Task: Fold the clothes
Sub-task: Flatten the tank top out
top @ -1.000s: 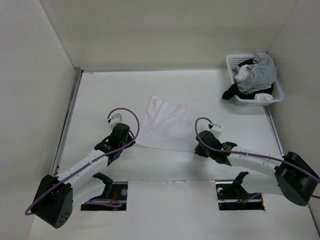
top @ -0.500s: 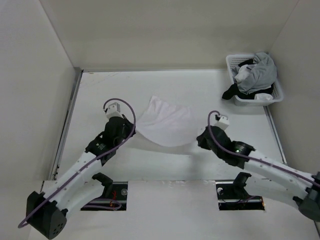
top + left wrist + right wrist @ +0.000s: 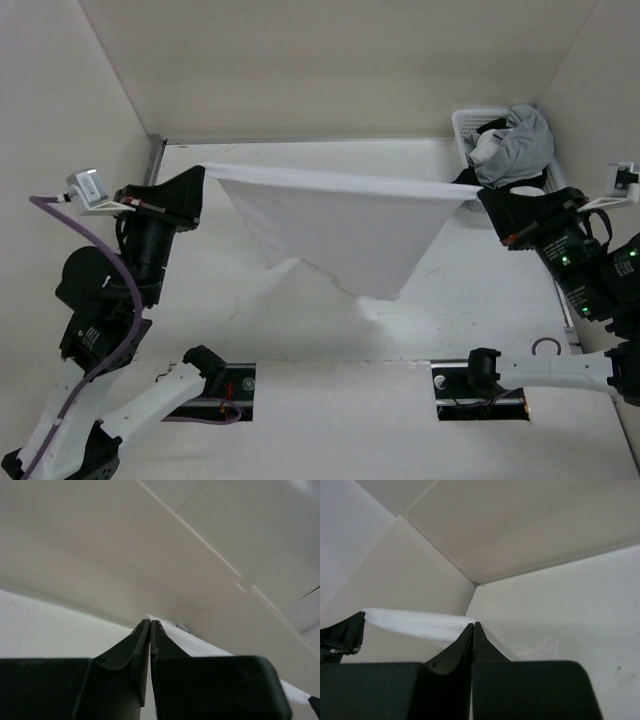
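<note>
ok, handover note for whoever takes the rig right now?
Left gripper: shut on one top corner of the white garment.
Right gripper: shut on the other top corner.
The garment hangs stretched between them above the table, with its lower edge sagging to a point.
The grey garment sits in the basket, rear right.
Done: picked up and spread out.
Left: lay it flat, then make every fold.
</note>
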